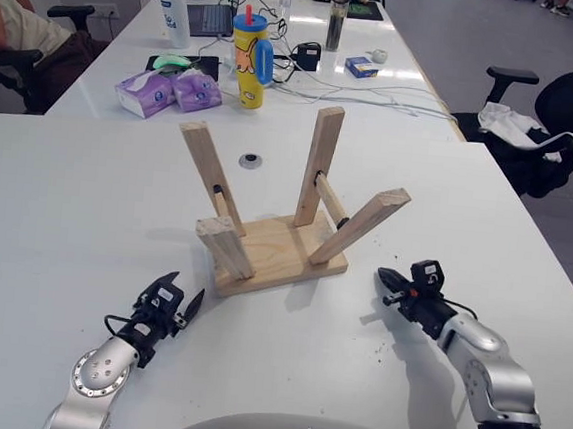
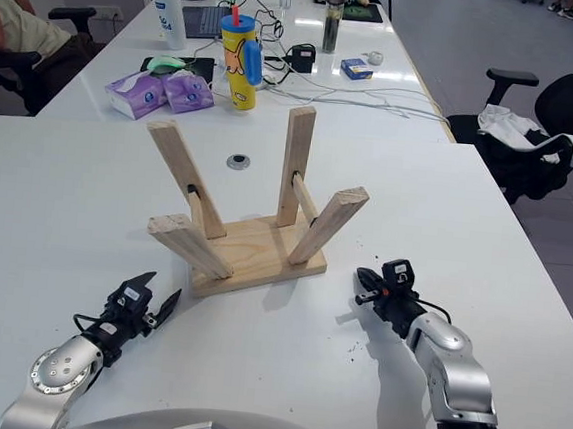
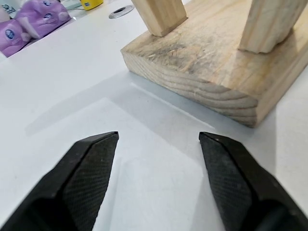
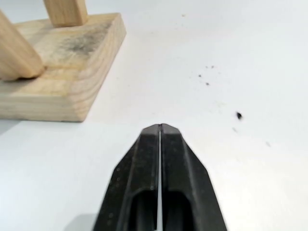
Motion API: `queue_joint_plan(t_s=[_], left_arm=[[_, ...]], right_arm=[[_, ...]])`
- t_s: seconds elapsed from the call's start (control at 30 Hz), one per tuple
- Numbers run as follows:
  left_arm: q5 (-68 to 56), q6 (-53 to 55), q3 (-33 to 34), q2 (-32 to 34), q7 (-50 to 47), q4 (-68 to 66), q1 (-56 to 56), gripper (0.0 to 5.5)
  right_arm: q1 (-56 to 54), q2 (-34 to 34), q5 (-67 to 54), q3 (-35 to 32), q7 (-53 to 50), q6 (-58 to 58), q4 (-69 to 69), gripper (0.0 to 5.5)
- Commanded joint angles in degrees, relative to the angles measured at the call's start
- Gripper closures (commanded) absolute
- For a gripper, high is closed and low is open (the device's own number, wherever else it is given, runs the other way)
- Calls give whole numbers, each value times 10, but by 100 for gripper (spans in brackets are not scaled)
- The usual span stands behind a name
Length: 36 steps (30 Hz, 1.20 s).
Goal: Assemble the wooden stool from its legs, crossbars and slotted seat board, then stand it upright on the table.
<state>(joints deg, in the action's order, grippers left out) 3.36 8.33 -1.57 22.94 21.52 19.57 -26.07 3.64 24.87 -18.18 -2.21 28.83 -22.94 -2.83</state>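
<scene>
One wooden stool (image 1: 283, 236), inverted, stands on the white table (image 1: 66, 215), about midway across it.
- Seat board (image 1: 278, 257): lies flat on the tabletop, slotted face up.
- Legs, four: far left (image 1: 213, 176), far right (image 1: 320, 165), near right (image 1: 361, 226), near left (image 1: 225, 246). All are seated in the board and splay upward and outward.
- Crossbars: one (image 1: 330, 198) slants between the two right-hand legs; a shorter one (image 1: 220, 205) shows between the two left-hand legs.

Left gripper (image 3: 159, 137): low over the table, just short of the board's near left corner and not touching it. Its two black fingers (image 3: 91, 163) stand wide apart, with nothing between them.

Right gripper (image 4: 160, 126): low over the table, off the board's near right corner and apart from it. Its fingers are pressed together at the tips and hold nothing.

Other items:
- Metal disc (image 1: 250, 160), set in the tabletop just behind the stool.
- Black specks (image 4: 238, 115), scattered on the table beside the right gripper.
- Yellow cup (image 1: 248, 63) and purple tissue packs (image 1: 167, 92), on the next table, well apart from the stool.
</scene>
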Motion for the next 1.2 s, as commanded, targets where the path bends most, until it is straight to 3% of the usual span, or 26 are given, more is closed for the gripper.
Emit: queue_joint_plan(t_s=[0.03, 0.2, 0.37, 0.83, 0.97, 1.13, 1.2], left_arm=[[19, 31, -18, 20, 17, -23, 18, 238], [13, 47, -54, 33, 50, -7, 30, 238], [-80, 109, -48, 19, 90, 73, 63, 238], [-265, 261, -18, -8, 101, 267, 185, 238], [-272, 268, -4, -4, 96, 263, 200, 238], [-254, 247, -12, 35, 112, 241, 172, 238], [-219, 209, -27, 53, 117, 200, 127, 238]], right_arm=[[-43, -19, 30, 30, 1, 18, 45, 547], [-49, -33, 34, 65, 34, 25, 47, 547], [-34, -47, -40, 99, 104, -40, -48, 547], [-139, -72, -188, -14, 90, -192, -150, 547], [-167, -90, -176, -34, 68, -173, -128, 547], [-155, -75, -101, -8, 29, -134, -93, 547], [-129, -97, -112, -52, -1, -105, -98, 547]])
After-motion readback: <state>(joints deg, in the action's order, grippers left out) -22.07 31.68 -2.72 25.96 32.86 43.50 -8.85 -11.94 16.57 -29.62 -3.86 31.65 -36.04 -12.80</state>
